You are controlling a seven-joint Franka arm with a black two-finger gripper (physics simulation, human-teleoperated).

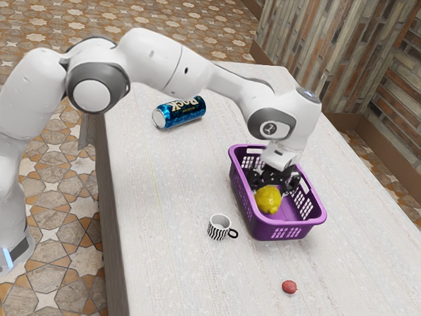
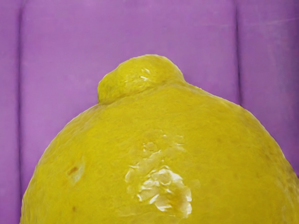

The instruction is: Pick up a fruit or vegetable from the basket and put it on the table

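My black gripper [image 1: 275, 182] is down inside the purple basket [image 1: 262, 229], its fingers spread wide and open. The yellow lemon [image 1: 268, 200] lies in the basket close by the fingers, partly overlapping them from this side. Their lower ends are hard to make out. In the wrist view the lemon [image 2: 154, 140] looms large just under my hand, its knobby tip showing against the purple basket floor [image 2: 126, 28].
A zebra-striped cup [image 1: 218, 228] stands beside the basket on the pale table [image 1: 177, 263]. A small red fruit [image 1: 289, 287] lies near the exterior view's bottom. The blue can [image 1: 179, 112] lies on its side farther back.
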